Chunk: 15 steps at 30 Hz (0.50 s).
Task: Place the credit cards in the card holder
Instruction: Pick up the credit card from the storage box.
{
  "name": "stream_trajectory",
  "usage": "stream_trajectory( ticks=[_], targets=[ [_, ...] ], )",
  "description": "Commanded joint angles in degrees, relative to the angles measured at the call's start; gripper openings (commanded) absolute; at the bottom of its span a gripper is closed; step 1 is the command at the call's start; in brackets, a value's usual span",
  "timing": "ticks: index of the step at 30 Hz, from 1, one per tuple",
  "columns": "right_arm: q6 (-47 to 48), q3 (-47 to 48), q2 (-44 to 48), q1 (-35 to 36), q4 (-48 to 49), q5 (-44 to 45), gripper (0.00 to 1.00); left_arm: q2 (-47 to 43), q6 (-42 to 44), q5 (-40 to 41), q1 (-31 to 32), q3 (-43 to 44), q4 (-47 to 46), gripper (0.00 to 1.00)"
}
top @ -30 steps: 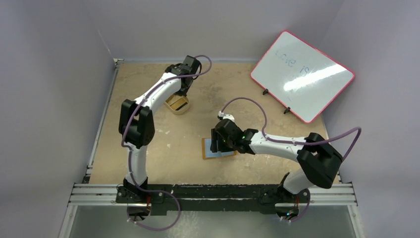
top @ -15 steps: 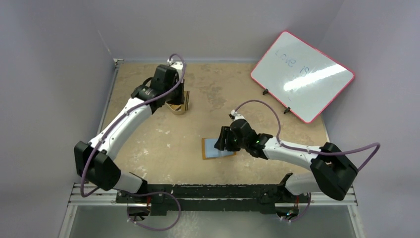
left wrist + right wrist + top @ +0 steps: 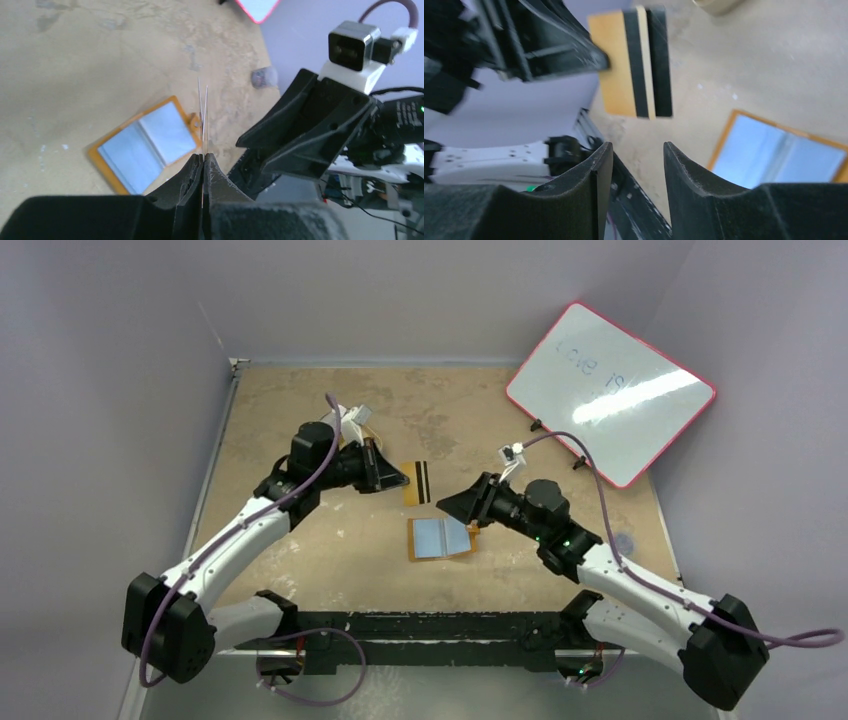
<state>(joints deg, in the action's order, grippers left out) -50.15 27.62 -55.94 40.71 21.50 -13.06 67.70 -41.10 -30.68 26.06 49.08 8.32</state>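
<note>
View from above: the left claw [image 3: 395,478], just left of centre, is pinched on the credit cards [image 3: 420,483], gold-brown with black stripes, and holds them in the air. The right claw [image 3: 458,506], just right of centre, points at them with its fingers spread and nothing between them. This looks like a hand-over, with the cards offered so the other arm can take them.

The card holder [image 3: 438,538] lies open on the bench [image 3: 300,530] just below centre, blue pockets facing up and probably ready to receive cards.

Counts: one card holder. The left wrist view shows two thin edges side by side, so probably two cards. One whiteboard [image 3: 610,390] stands at upper right.
</note>
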Motion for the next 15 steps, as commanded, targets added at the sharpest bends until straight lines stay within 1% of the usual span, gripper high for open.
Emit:
stream_trajectory(
  ticks=[1, 5, 9, 15],
  targets=[
    [-4.0, -1.3, 4.6, -1.7, 9.7, -3.1, 0.44, -5.8, -5.8, -7.8, 0.1, -3.4, -10.2, 0.00],
    [-6.7, -1.8, 5.7, -3.0, 12.5, -4.9, 0.43, -9.5, -9.8, -10.9, 0.1, -7.2, -15.9, 0.00],
    [-10.1, -3.2, 5.6, -4.4, 18.9, -8.9, 0.43, -11.8, -13.1, -13.6, 0.1, -9.6, -20.3, 0.00],
    [-11.1, -2.3, 3.7, -4.5, 22.8, -13.0, 0.42, -13.0, -18.3, -14.9, 0.3, -11.5, -28.1, 0.00]
  ],
)
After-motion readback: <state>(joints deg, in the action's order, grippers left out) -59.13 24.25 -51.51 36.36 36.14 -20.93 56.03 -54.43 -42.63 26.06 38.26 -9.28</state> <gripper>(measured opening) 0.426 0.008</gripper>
